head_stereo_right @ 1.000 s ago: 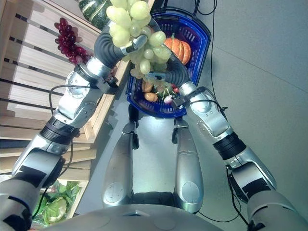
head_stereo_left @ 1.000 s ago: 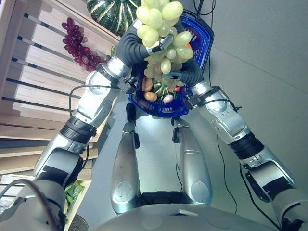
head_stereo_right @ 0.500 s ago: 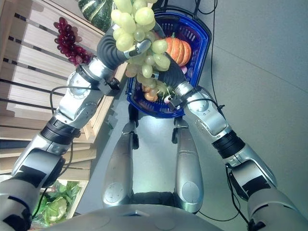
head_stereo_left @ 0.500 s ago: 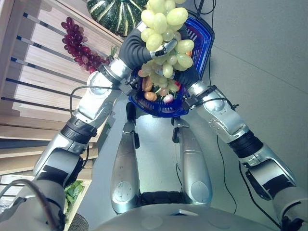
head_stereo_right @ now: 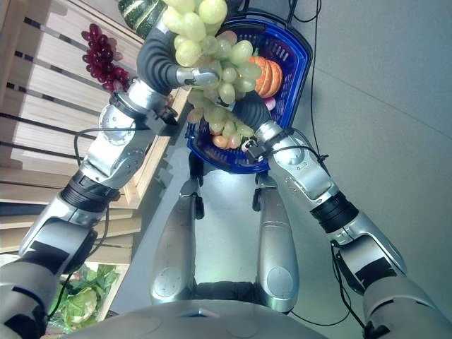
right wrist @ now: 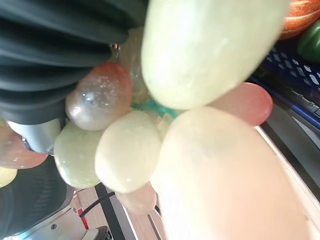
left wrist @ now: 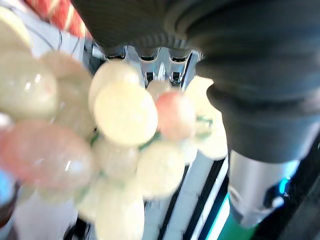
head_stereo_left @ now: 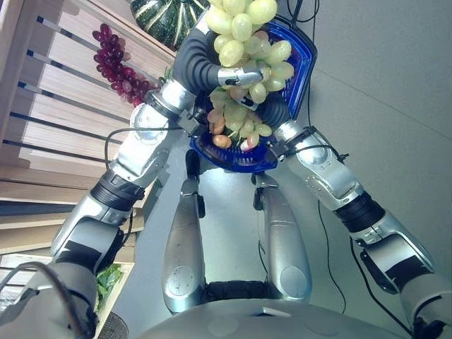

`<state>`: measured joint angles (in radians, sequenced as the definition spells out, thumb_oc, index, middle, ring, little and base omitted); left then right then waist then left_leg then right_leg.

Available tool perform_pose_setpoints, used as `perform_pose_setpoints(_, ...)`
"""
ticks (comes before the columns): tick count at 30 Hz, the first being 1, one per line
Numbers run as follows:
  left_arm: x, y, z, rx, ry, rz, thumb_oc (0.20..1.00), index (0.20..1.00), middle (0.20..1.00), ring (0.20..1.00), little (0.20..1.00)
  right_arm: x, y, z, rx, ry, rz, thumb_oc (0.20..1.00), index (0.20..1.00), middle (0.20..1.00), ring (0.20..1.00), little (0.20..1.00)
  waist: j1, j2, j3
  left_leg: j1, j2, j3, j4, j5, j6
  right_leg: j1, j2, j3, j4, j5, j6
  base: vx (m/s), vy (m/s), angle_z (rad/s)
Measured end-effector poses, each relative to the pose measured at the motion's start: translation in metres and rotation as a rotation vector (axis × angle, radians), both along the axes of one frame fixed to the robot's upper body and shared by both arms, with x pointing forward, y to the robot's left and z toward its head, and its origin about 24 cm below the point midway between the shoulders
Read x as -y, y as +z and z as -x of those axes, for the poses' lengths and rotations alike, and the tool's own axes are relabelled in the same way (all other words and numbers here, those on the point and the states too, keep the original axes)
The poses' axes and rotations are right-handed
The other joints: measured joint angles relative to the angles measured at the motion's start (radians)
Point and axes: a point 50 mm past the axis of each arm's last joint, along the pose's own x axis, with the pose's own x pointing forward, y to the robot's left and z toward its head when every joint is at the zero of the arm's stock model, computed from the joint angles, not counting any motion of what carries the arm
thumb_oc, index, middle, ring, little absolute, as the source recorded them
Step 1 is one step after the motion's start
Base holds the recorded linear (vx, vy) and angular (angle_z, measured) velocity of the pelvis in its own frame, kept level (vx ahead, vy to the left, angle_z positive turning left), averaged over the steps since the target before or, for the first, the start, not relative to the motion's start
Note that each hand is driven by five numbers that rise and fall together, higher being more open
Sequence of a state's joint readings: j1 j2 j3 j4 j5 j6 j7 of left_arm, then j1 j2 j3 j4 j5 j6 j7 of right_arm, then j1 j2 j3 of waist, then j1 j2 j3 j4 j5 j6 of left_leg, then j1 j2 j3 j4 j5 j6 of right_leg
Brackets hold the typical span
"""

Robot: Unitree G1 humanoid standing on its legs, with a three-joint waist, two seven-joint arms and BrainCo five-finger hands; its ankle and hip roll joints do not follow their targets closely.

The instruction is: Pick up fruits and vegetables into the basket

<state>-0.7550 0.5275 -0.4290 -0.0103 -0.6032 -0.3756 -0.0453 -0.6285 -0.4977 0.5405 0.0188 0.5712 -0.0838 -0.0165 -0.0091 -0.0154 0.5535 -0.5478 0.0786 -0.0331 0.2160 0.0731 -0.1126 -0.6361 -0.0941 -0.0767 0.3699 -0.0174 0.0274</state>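
Observation:
A big bunch of green grapes (head_stereo_left: 244, 32) hangs over the blue basket (head_stereo_left: 305, 53), with a few pinkish ones showing close up in the left wrist view (left wrist: 125, 112). My left hand (head_stereo_left: 244, 75) is letting go of the bunch, one silver finger curled across its middle. My right hand (head_stereo_left: 275, 111) sits right under and behind the bunch, against its lower grapes (right wrist: 125, 150). In the basket lie an orange pumpkin (head_stereo_right: 267, 76) and small brown and red vegetables (head_stereo_left: 221, 140).
A slatted wooden shelf (head_stereo_left: 56, 120) stands on the left, bearing purple grapes (head_stereo_left: 116, 67) and a green striped squash (head_stereo_left: 166, 18). Leafy greens (head_stereo_right: 78, 300) lie in a crate at lower left. Grey floor (head_stereo_left: 381, 106) stretches to the right of the basket.
My right hand has closed on the green grapes, and my left hand has begun to open. The bunch still hangs across the basket's middle.

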Motion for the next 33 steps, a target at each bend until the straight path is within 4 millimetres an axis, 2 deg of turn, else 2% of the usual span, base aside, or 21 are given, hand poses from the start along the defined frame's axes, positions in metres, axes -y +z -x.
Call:
perform_pose_setpoints(7, -0.024, -0.008, -0.002, -0.020, 0.189, 0.139, 1.000, 1.000, 1.000, 1.000, 1.000, 0.003, -0.001, 0.000, -0.001, -0.010, -0.007, 0.200, 0.200, 0.200, 0.200, 0.200, 0.012, 0.000, 0.000, 0.000, -0.001, -0.006, -0.002, 0.003, 0.000, 0.001, -0.002, -0.007, 0.001, 0.000, 0.000, 0.00, 0.000, 0.00)
perform_pose_setpoints(14, -0.043, -0.001, -0.002, 0.024, 0.338, 0.267, 1.000, 1.000, 1.000, 1.000, 1.000, 0.010, -0.004, -0.001, -0.011, -0.039, -0.025, 0.200, 0.200, 0.200, 0.200, 0.200, 0.016, 0.000, 0.000, 0.000, -0.006, -0.017, -0.015, 0.014, -0.001, 0.000, -0.007, -0.015, 0.003, 0.000, 0.000, 0.00, -0.002, 0.04)
perform_pose_setpoints(24, -0.073, -0.014, -0.018, -0.030, 0.635, 0.378, 1.000, 1.000, 1.000, 1.000, 1.000, 0.023, 0.004, -0.005, 0.018, -0.111, -0.083, 0.200, 0.200, 0.200, 0.200, 0.200, 0.018, 0.000, 0.000, 0.000, -0.011, -0.016, -0.016, 0.017, 0.001, -0.005, -0.013, -0.015, 0.010, -0.003, 0.002, 0.00, 0.000, 0.00)
perform_pose_setpoints(31, -0.101, -0.035, -0.034, -0.044, 0.976, 0.312, 1.000, 1.000, 1.000, 1.000, 1.000, 0.035, -0.008, -0.016, -0.006, -0.216, -0.048, 0.200, 0.200, 0.200, 0.200, 0.200, 0.015, 0.001, 0.001, 0.001, -0.011, -0.016, -0.016, 0.019, 0.000, -0.007, -0.014, -0.015, 0.016, -0.004, 0.001, 0.00, 0.000, 0.00)
perform_pose_setpoints(33, -0.115, -0.040, -0.039, -0.003, 1.130, 0.213, 1.000, 1.000, 1.000, 1.000, 1.000, 0.042, -0.014, -0.023, -0.025, -0.270, -0.018, 0.200, 0.200, 0.200, 0.200, 0.200, 0.015, 0.004, 0.002, 0.001, -0.011, -0.015, -0.016, 0.020, -0.001, -0.009, -0.015, -0.014, 0.018, -0.004, 0.001, 0.00, 0.034, -0.01)
